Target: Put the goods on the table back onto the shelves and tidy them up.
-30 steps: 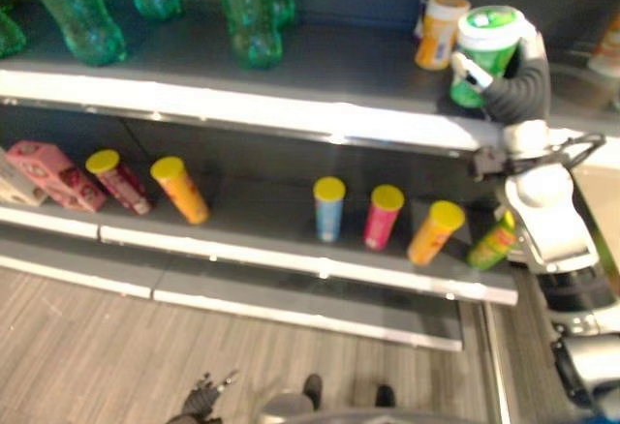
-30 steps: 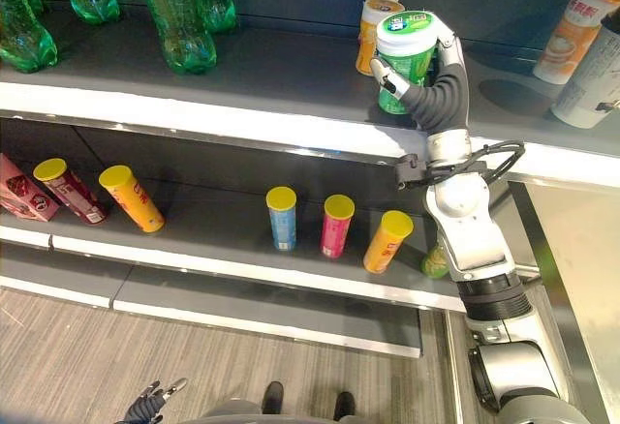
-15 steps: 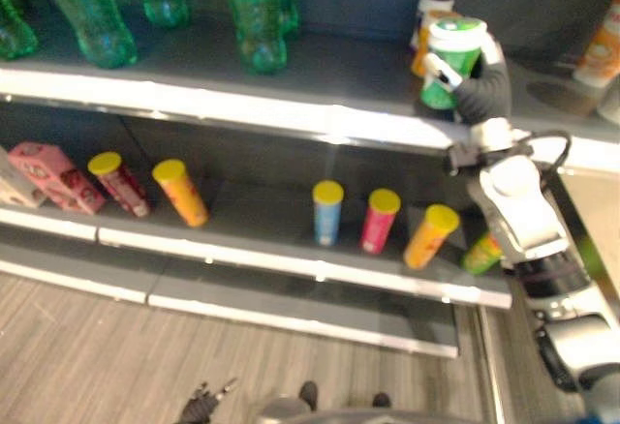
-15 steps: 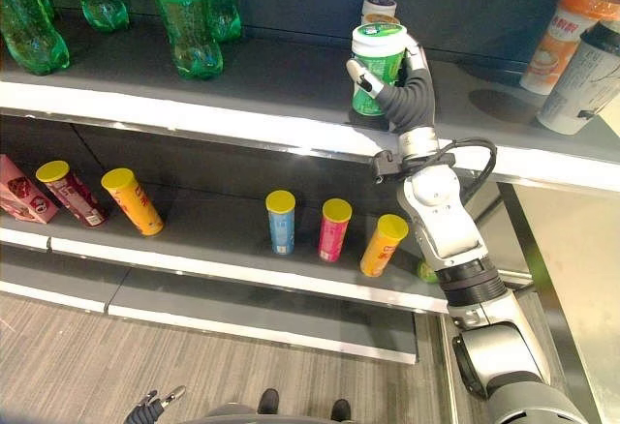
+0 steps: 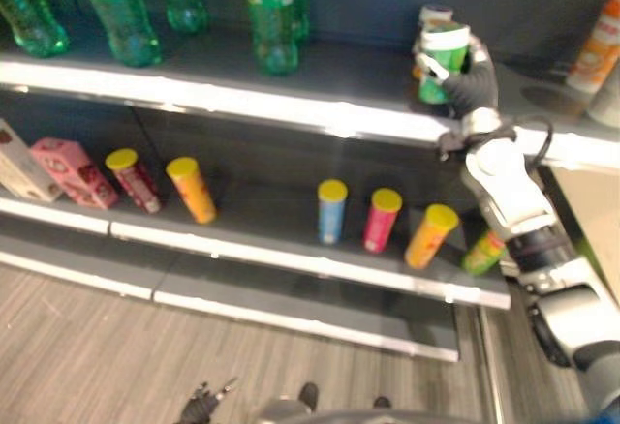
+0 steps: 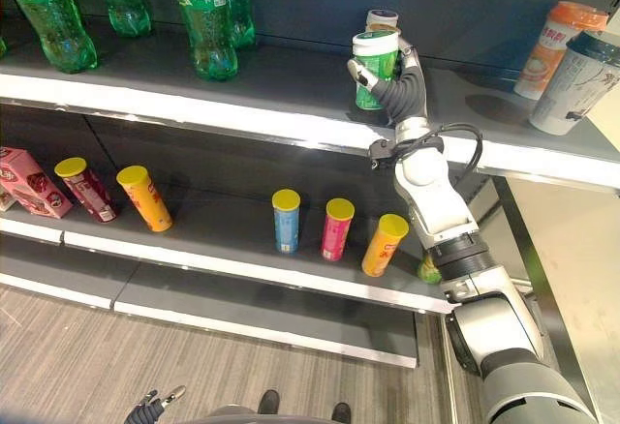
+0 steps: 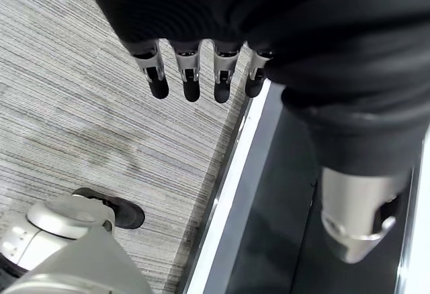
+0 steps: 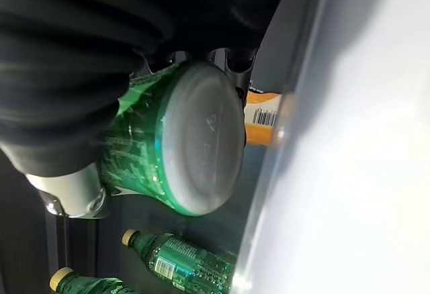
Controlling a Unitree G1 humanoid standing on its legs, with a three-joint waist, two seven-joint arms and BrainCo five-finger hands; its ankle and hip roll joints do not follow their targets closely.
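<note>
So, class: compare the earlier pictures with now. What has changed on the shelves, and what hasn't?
The right hand, shut on the green can, has carried it deeper onto the top shelf, toward the orange can. Bottles, tubes and the hanging left hand are unchanged.

Head stereo pair looks down at shelves; wrist cameras close.
</note>
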